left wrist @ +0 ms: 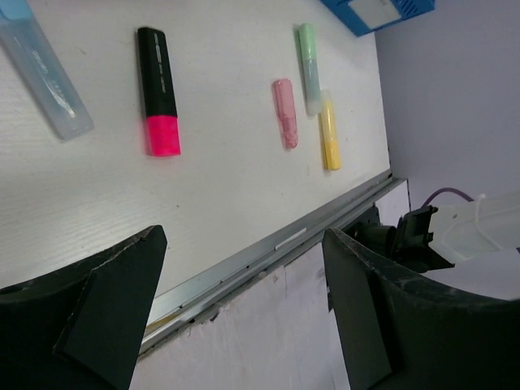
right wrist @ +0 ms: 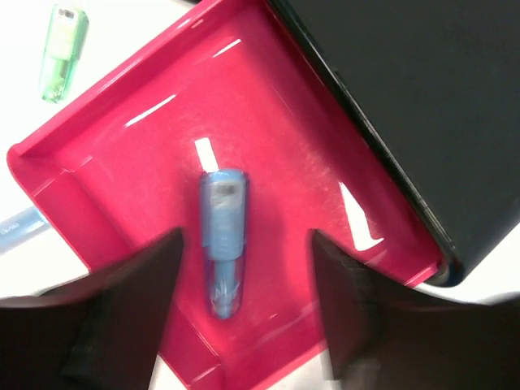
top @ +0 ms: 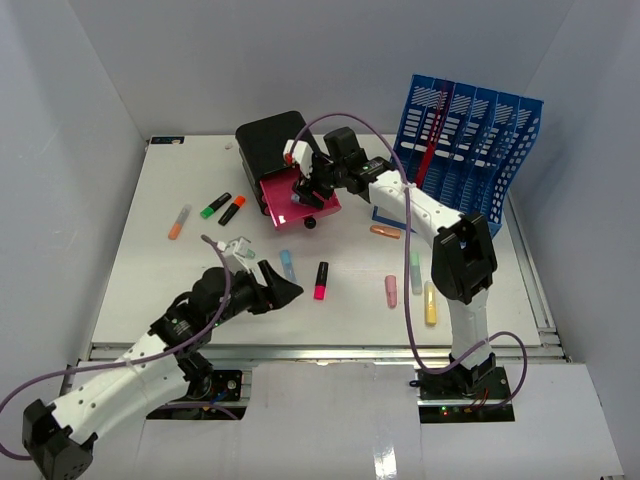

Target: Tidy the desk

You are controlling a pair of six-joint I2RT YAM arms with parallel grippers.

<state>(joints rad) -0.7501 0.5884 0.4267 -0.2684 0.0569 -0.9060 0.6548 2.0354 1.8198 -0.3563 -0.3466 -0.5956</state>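
right gripper (top: 308, 188) hangs over the open glossy pink plastic drawer (right wrist: 292, 138) of the black drawer unit (top: 268, 143), jaws spread wide, nothing held; a translucent blue capped marker (right wrist: 222, 244) lies loose in that drawer between the jaws

left gripper (left wrist: 244, 317) sits in front of the drawer unit, well above the large flat white rectangular tabletop (top: 150, 260), jaws wide open, empty

tabletop carries the drawer unit at its far middle; loose markers lie left, front and right of the unit, incl. a black-and-pink highlighter (left wrist: 158, 89) in front of it; blue slotted file rack (top: 470, 140) stands right of the unit
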